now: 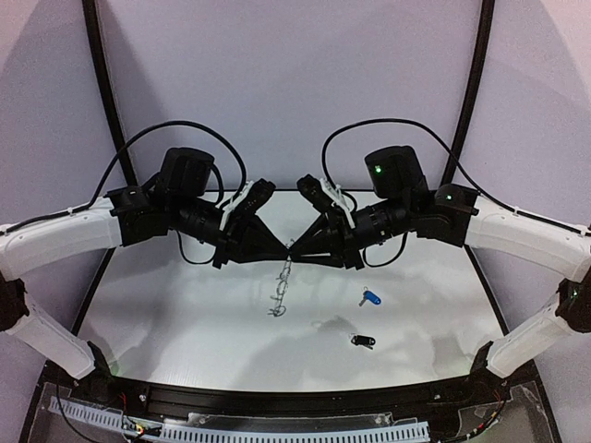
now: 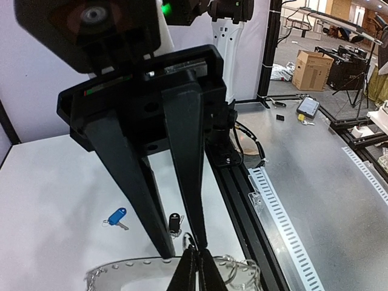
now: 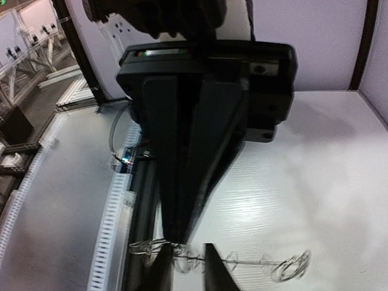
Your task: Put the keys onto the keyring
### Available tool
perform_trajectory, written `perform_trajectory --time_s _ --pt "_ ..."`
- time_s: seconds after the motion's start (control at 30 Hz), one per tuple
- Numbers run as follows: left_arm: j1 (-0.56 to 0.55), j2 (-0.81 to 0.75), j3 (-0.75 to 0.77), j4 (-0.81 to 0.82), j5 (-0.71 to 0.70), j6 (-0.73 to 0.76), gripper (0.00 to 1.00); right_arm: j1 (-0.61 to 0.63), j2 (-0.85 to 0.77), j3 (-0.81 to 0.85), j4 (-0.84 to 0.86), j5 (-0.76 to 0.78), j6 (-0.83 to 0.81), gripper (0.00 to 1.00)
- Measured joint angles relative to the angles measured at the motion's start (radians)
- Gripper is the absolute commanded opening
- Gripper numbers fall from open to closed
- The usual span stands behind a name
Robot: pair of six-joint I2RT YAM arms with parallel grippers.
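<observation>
Both grippers meet tip to tip above the table's middle. The keyring [image 1: 280,291] hangs edge-on below them. My left gripper [image 1: 288,247] is shut on the ring's top edge; in the left wrist view its fingers [image 2: 195,267] pinch beside the wire loops, with the flat ring [image 2: 121,273] spreading left. My right gripper [image 1: 297,245] has its fingers apart, straddling the ring; the right wrist view shows the gap [image 3: 189,270] with the thin ring [image 3: 260,264] running across it. The blue key [image 1: 369,297] and the black key [image 1: 363,341] lie on the table, also in the left wrist view as blue [image 2: 115,217] and black [image 2: 174,223].
The white table [image 1: 185,314] ends at a black rail [image 1: 305,399] along the near edge, with a slotted cable duct beyond it. Curved black frame posts [image 1: 103,83] rise at the back. Cables loop over both arms.
</observation>
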Motion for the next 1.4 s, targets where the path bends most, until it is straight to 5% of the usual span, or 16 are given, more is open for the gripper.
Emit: perform_trajectory --time_s 0.03,0.23,0.27,0.33,0.5,0.73,0.93,1.4 --pt "0.0 0.0 0.0 0.005 -0.006 0.0 0.01 0.001 0.0 0.002 0.0 -0.002 0.0 0.0" --pt "0.003 -0.002 0.0 0.012 -0.025 -0.001 0.01 0.005 0.0 0.004 -0.012 -0.002 -0.017 0.0" --pt "0.003 -0.002 0.0 0.012 -0.026 -0.001 0.05 0.005 0.0 0.004 -0.012 -0.001 -0.019 0.0" --pt "0.003 -0.003 -0.001 0.017 -0.028 -0.004 0.31 0.005 -0.003 0.002 -0.008 0.002 -0.024 0.0" --pt "-0.001 -0.058 -0.054 0.095 -0.068 -0.036 0.53 0.005 -0.054 -0.06 0.049 0.035 -0.028 0.0" --pt "-0.002 -0.097 -0.121 0.214 -0.109 -0.115 0.44 0.005 -0.097 -0.101 0.172 0.029 -0.003 0.0" --pt "-0.002 -0.093 -0.143 0.359 -0.113 -0.216 0.21 0.005 -0.105 -0.148 0.293 0.016 0.032 0.0" --pt "-0.002 -0.075 -0.159 0.457 -0.136 -0.272 0.12 0.005 -0.142 -0.25 0.57 0.076 0.131 0.0"
